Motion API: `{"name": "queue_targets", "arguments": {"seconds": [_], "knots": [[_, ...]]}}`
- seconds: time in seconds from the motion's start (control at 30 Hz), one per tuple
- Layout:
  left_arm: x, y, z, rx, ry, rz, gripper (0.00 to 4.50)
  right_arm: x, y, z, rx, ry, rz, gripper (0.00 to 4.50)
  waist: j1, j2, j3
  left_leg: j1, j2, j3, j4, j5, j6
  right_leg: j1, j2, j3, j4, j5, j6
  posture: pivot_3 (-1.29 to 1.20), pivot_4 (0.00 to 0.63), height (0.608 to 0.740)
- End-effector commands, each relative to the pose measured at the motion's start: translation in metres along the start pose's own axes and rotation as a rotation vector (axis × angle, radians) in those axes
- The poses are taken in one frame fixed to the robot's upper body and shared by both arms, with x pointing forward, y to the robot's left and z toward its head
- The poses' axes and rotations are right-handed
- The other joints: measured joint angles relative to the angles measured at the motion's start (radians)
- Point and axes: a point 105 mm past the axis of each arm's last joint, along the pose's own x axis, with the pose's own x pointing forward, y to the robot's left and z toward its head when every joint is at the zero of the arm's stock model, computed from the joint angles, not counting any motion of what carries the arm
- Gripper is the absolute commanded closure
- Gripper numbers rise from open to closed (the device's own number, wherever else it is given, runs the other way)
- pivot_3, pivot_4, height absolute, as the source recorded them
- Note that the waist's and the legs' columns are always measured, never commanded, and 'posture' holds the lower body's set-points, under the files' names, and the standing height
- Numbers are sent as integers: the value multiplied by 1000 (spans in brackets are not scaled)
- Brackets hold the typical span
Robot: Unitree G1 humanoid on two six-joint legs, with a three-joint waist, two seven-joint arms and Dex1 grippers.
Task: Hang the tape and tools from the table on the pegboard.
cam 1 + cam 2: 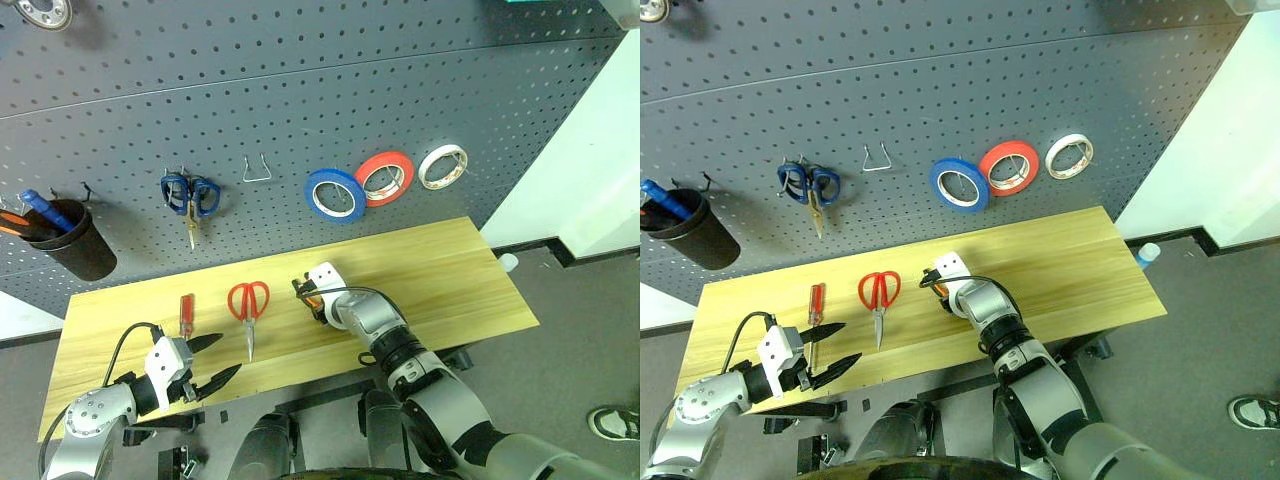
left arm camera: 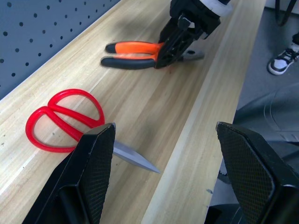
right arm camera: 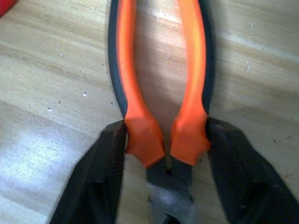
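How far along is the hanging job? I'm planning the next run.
Done: the blue tape hangs on the pegboard. In hand: the right gripper has its fingers against both handles of the pliers, which lie on the table. Left: the red scissors and the red screwdriver lie on the table; the left gripper hangs open and empty.

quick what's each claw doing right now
left claw: open, holding nothing, above the table's front edge.
right claw: shut on the pliers, fingers against both handles.
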Motion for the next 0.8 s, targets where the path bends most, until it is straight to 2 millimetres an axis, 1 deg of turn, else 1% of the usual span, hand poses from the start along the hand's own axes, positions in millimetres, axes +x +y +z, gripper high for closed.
{"name": "queue_targets", "arguments": {"seconds": [0.03, 0.1, 0.2, 0.27, 0.33, 0.4, 0.5, 0.6, 0.7, 0.77, 0.8], "knots": [[-1, 2, 4, 19, -15, 10, 885, 3, 20, -5, 3, 37, 67, 2407, -1, 0, 0, 0, 0, 0, 0, 0, 0, 0, 0, 0, 0, 0, 0, -78, 186, 738], [-1, 4, 6, 20, -23, 20, 885, 2, 21, -3, -13, 23, 80, 2407, -1, 0, 0, 0, 0, 0, 0, 0, 0, 0, 0, 0, 0, 0, 0, -77, 182, 738], [-3, 14, 18, -3, -85, 82, 885, -6, 24, 12, -160, -77, 107, 2407, -2, -1, 0, 0, 0, 0, 0, 0, 0, 0, 0, 0, 0, 0, 0, -77, 175, 738], [-11, 25, 26, -21, -129, 159, 885, -18, 22, 27, -310, -193, 114, 2407, 1, -1, 0, -3, 0, 0, -1, 0, 0, -3, 0, 0, 0, 0, 0, -76, 170, 738], [-22, 36, 33, -39, -169, 228, 885, -33, 18, 38, -443, -299, 100, 2407, 3, -1, 0, -13, 0, -1, 2, 1, -1, -12, 0, 0, 1, 0, 1, -78, 165, 738], [-34, 40, 38, -61, -196, 267, 885, -51, 16, 52, -520, -432, 111, 2407, 7, -1, 0, -17, -1, 0, 2, 1, -2, -17, -2, 0, 2, 0, 1, -74, 161, 738], [-51, 44, 39, -71, -198, 314, 885, -89, 20, 69, -631, -644, 189, 2407, 5, -3, 0, -17, -1, 0, 1, 1, -2, -17, -2, 0, 2, 0, 1, -70, 150, 738], [-63, 48, 40, -77, -207, 353, 885, -123, 23, 82, -661, -784, 279, 2407, 5, -3, 0, -17, 0, 0, 0, 1, -2, -16, -1, 0, 1, 0, 1, -76, 142, 738], [-66, 50, 45, -61, -240, 373, 885, -160, 31, 99, -667, -911, 375, 2407, 9, -6, 0, -16, 0, 0, 0, 1, -2, -15, -1, 0, 1, 0, 1, -82, 133, 738], [-65, 52, 50, -52, -272, 383, 885, -178, 36, 113, -666, -986, 398, 2407, 11, -6, 0, -16, 0, 0, 2, 1, -2, -13, -1, -1, -1, 0, 1, -87, 123, 738], [-63, 55, 54, -41, -306, 397, 885, -188, 37, 124, -652, -1026, 398, 2407, 12, -7, 0, -16, -1, 0, 2, 1, -2, -12, -1, -1, -2, 0, 0, -88, 120, 738]]}}
